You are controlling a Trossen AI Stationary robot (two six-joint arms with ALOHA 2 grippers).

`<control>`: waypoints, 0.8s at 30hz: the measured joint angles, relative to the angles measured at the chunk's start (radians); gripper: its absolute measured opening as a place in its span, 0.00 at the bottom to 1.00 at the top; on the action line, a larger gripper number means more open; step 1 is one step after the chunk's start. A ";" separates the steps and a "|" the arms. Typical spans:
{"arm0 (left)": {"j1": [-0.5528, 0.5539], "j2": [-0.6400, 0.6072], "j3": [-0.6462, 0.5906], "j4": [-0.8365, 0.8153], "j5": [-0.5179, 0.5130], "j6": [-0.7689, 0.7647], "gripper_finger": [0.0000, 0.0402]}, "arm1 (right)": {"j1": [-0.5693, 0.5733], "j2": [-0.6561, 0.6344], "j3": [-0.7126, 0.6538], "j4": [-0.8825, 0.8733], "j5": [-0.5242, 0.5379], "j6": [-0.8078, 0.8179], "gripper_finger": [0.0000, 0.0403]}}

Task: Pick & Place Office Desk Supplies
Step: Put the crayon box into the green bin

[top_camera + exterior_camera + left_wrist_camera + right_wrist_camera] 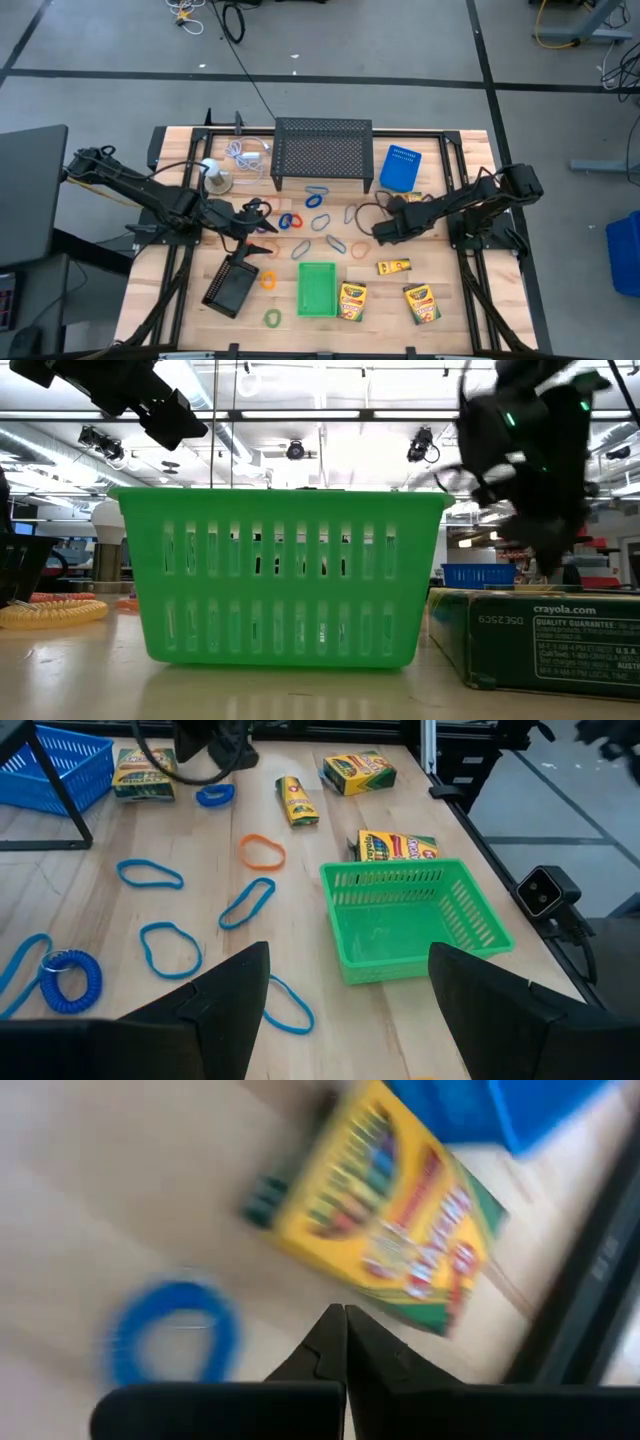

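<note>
Right gripper [383,232] sits right of tabletop [460,310] centre, fingers closed together, holding nothing. In the right wrist view the closed tips [345,1342] point at a crayon box [395,1210] just ahead, with a blue loop [175,1342] beside it. In the high view this box appears to be the one near 12–1 o'clock of the gripper, by the blue basket [400,168]; only its edge shows there. Its long axis runs oblique to the fingers, so the wrist likely needs turning before a grasp.

Left gripper [262,238] is left of centre, fingers wide apart, empty. The green basket [317,288] lies at about 4 o'clock from it; loops lie scattered between the arms.

Other boxes: one [393,266] at 5 o'clock of the right gripper, two more [351,300] [421,303] along the near edge. The right arm is nearer all of them.

Writing: "crayola.com" and "QUALITY GUARANTEE" read on the box [540,645] in the low view.
</note>
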 joint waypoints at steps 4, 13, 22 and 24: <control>0.000 0.000 0.000 0.000 0.000 0.004 0.70 | -0.012 0.000 0.080 0.039 -0.059 -0.078 0.00; 0.000 0.000 0.000 -0.001 0.038 0.007 0.70 | -0.094 0.000 0.073 0.180 -0.169 -0.205 0.20; 0.000 0.000 0.000 -0.002 0.038 0.028 0.70 | -0.170 0.000 0.073 0.179 -0.173 -0.235 0.54; 0.000 0.000 0.000 -0.002 0.038 0.032 0.70 | -0.180 0.001 0.073 0.180 -0.169 -0.244 0.56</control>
